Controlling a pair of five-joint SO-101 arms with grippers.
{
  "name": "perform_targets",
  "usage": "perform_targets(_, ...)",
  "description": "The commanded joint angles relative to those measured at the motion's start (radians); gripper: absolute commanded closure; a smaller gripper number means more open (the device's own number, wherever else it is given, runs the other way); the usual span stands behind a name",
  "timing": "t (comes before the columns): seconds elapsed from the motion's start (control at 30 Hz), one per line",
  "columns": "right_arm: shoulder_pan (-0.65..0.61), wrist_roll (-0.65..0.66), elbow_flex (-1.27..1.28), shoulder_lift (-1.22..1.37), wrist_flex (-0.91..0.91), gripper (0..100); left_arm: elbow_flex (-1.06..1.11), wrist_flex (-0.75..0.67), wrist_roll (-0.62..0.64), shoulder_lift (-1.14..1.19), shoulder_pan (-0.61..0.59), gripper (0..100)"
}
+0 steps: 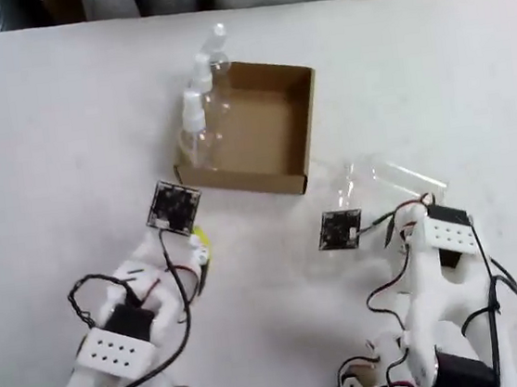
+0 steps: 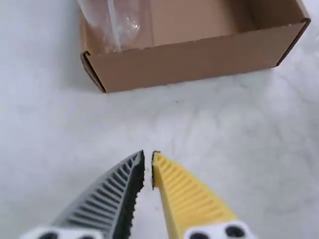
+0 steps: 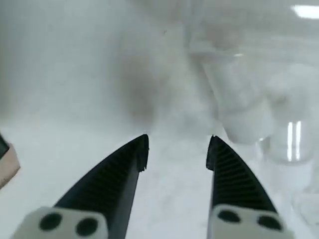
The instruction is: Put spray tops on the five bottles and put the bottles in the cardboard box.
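Grey and yellow, your left fingers [image 2: 174,191] rest nearly closed and empty before the cardboard box [image 2: 189,64], which holds three topped bottles [image 1: 197,130]. Your right fingers [image 3: 114,174] stand parted and empty, facing clear bottles [image 1: 383,177] on the counter [image 1: 65,131], likely lined up for a grab.

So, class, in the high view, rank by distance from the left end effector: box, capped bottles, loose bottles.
1. Box: front wall facing the left end effector.
2. Capped bottles: standing inside the box's left side.
3. Loose bottles: on the table, right of the box.
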Motion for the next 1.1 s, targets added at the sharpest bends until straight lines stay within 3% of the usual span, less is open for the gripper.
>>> perform_targets(0.0,-0.045,0.014,0.048,-0.002,-0.087,84.9,-0.006,-0.025,-0.009,-0.022,0.012,95)
perform_targets(0.17,-0.079,0.005,0.069,-0.013,-0.114,98.1,-0.003,-0.025,-0.009,-0.024,0.012,95)
perform_targets(0.33,-0.015,0.003,-0.005,-0.038,-0.061,98.2,-0.003,-0.025,-0.009,-0.024,0.012,95)
perform_targets(0.57,0.025,0.003,-0.147,-0.166,0.208,98.1,-0.003,-0.025,-0.009,-0.024,0.012,95)
perform_targets(0.7,-0.013,0.003,-0.158,-0.229,0.251,96.4,-0.003,-0.025,-0.009,-0.024,0.012,95)
perform_targets(0.9,-0.102,0.014,-0.121,-0.237,0.199,81.0,-0.003,-0.025,-0.009,-0.024,0.012,95)
perform_targets(1.07,-0.147,0.015,-0.071,-0.237,0.110,79.4,-0.003,-0.020,-0.046,-0.024,0.012,95)
